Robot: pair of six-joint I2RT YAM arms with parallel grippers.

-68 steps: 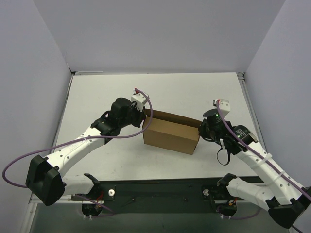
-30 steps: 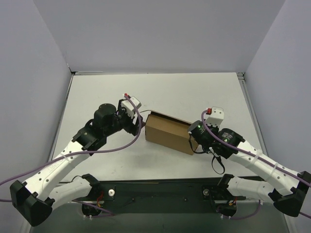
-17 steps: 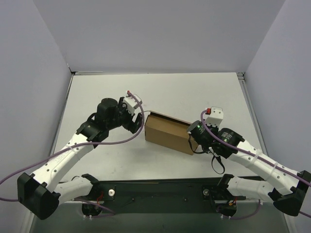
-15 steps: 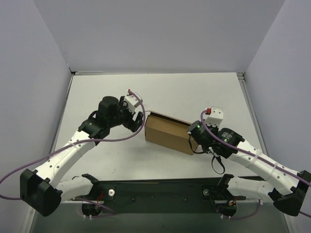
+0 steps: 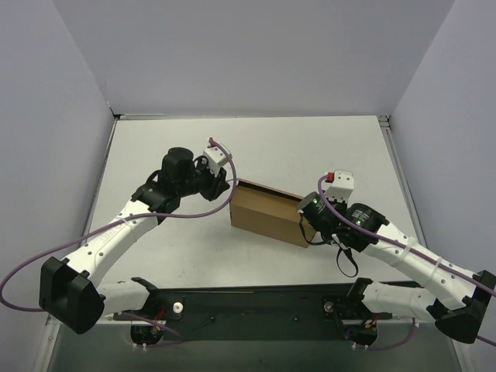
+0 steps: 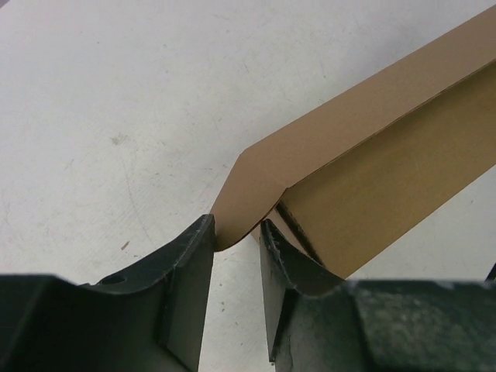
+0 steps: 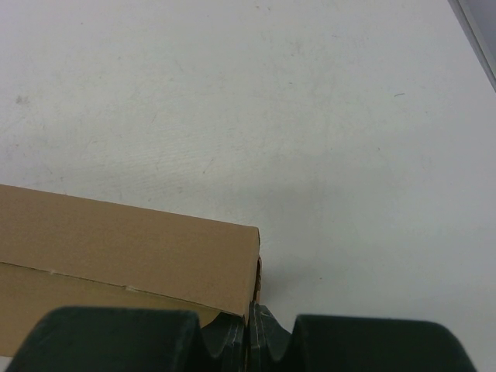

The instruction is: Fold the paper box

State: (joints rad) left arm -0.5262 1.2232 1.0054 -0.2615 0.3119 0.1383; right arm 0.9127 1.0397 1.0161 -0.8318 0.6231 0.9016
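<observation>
Paper box (image 5: 267, 213) mid-table (image 5: 310, 147), between arms. Right gripper (image 7: 249, 325) pinched tight on box's right end edge. Left gripper (image 6: 236, 256) jaws narrow, flap (image 6: 310, 155) tip between; real grip unclear. Risk: shallow bite slips off rounded tip, or off-angle pull creases flap.

**Left Wrist View: Flap Tip Between Fingers**

The left hand (image 6: 237, 232) has its two dark fingers (image 6: 188, 263) on either side of the rounded flap tip of the paper box (image 6: 372, 155). The box body runs up-right from the hand over the white worktop (image 6: 116, 101). Clamping cannot be confirmed.
</observation>
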